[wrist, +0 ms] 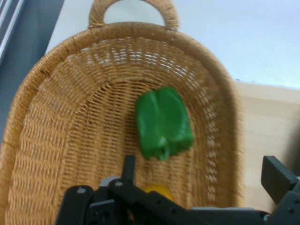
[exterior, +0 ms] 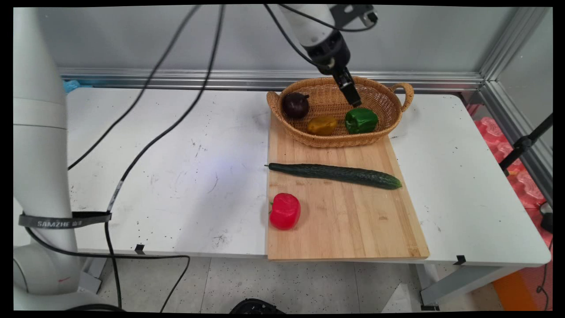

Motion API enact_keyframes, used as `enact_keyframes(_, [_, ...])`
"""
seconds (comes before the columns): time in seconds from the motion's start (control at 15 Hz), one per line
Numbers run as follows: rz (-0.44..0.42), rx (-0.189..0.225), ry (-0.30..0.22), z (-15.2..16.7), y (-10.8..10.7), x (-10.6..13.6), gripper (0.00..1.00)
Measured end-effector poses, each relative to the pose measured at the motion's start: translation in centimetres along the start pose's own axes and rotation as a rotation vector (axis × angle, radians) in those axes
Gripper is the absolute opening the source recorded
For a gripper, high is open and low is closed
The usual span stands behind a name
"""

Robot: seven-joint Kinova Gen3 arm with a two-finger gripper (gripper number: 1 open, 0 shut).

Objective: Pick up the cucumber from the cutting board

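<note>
The jaws (wrist: 201, 180) are spread wide and hold nothing, hanging just above the green pepper (wrist: 163, 123). That pepper, glossy and blocky, lies in the woven basket (exterior: 388, 95), right of a dark purple onion (exterior: 295, 104) and a yellowish fruit (exterior: 322, 125).

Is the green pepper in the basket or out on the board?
In: the green pepper lies inside the wicker basket, beside the yellow one.
</note>
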Motion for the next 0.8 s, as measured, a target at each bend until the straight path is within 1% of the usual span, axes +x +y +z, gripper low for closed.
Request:
enact_keyframes(0.13, [0.015, -0.010, 0.003, -2.7, 1.1, -0.8, 1.00])
enact_keyframes(0.33, [0.049, -0.030, 0.001, -6.8, 2.8, -2.7, 1.00])
enact_keyframes(0.53, [0.077, -0.049, -0.008, -9.8, 4.0, -4.3, 1.00])
enact_keyframes(0.8, [0.111, -0.083, -0.044, -13.8, 5.8, -7.4, 1.00])
